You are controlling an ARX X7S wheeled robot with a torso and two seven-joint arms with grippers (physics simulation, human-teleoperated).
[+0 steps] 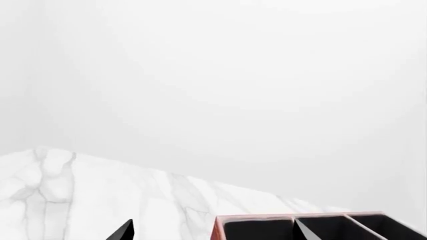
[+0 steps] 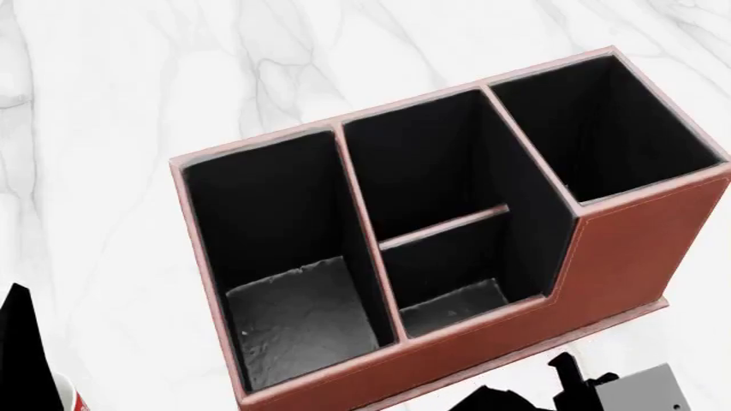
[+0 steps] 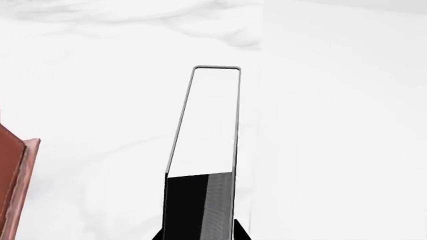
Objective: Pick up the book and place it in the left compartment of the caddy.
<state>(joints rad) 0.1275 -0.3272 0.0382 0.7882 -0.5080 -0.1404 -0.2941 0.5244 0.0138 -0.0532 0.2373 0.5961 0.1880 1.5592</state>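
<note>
Standing on white marble: reddish-brown caddy [image 2: 617, 257], black-lined, left compartment [image 2: 300, 321] showing a grey floor. Book [image 3: 207, 150] sticking out edge-on, white pages between black covers.

White marble table [image 2: 137, 77] (grey-veined)

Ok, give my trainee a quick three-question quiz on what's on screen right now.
1. True or false: the left compartment of the caddy already holds the book.
2. The book is: A) clamped in the right gripper; B) lying flat on the table; C) standing in the tall bay.
3. Fill in: the caddy has ____ bays.

Key: 1 false; 2 A; 3 four.
</note>
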